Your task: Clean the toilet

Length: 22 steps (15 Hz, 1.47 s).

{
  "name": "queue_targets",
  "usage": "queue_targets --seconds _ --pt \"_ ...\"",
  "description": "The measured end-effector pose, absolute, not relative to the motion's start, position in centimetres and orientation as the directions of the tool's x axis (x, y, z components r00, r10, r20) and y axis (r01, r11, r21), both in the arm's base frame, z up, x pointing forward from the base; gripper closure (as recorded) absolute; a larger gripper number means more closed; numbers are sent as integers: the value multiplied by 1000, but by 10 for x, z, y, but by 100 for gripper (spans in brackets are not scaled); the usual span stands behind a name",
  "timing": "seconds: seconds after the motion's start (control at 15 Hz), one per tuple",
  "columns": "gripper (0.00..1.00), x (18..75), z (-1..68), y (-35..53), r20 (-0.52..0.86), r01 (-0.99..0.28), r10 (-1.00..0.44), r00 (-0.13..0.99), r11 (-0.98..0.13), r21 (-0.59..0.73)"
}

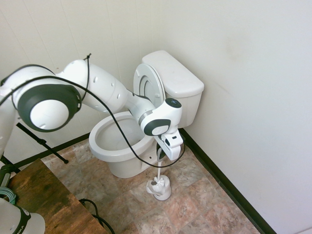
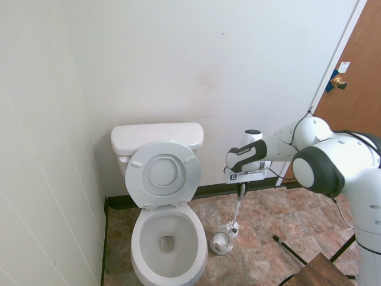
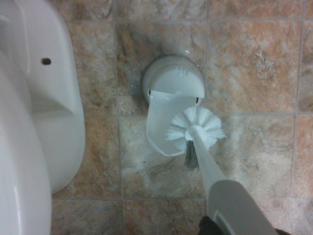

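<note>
The gripper (image 2: 241,189) points straight down and is clamped on the top of the handle of a white toilet brush (image 2: 233,226), which hangs below it with its bristle head just above the small white brush holder (image 2: 219,243) on the tiled floor (image 2: 280,208).

The toilet (image 2: 168,238) stands against the back wall (image 2: 196,65), its ring seat and lid (image 2: 162,173) tipped up against the boxy tank (image 2: 156,136) and its oval bowl open. Taking the toilet as the landmark, the brush holder sits on the floor just beside the bowl, on the door (image 2: 354,77) side, and the gripper hangs above that holder, about level with the rim of the bowl. In the wrist view the bristle head (image 3: 195,128) shows clear of the holder's (image 3: 172,83) opening, with the toilet's smooth base (image 3: 44,98) near by.

By the look of it, the toilet is heavy, rigid, fixed ceramic; it is not something to grasp but to scrub. Its glaze is probably slick, so the bristles should slide easily. The raised seat and lid look hinged and lighter, and could drop if knocked. The brush seems light, its thin handle likely to flex a little, so a grip high on the handle gives reach into the bowl but less firm pressure.
</note>
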<state>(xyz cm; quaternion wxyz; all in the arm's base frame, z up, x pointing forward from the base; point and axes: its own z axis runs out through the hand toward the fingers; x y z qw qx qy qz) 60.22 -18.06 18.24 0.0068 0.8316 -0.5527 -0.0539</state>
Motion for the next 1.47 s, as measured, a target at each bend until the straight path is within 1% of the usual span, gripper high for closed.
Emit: queue_targets --seconds 0.27,0.47,0.73,0.93,1.07,1.2,1.33,1.47 --pt "100 574 260 -143 -50 -909 -908 417 -414 -58" --pt "100 551 310 -76 -22 -860 -866 500 -493 -129" --pt "100 516 379 -5 74 -810 -826 558 -562 -168" --pt "100 474 423 57 88 -770 -788 609 -614 -175" --pt "100 462 426 96 69 -739 -759 648 -647 -188" --pt "100 468 407 119 44 -721 -740 671 -666 -192" --pt "100 492 383 133 29 -712 -730 683 -674 -194" --pt "100 528 354 152 12 -705 -721 693 -681 -198"
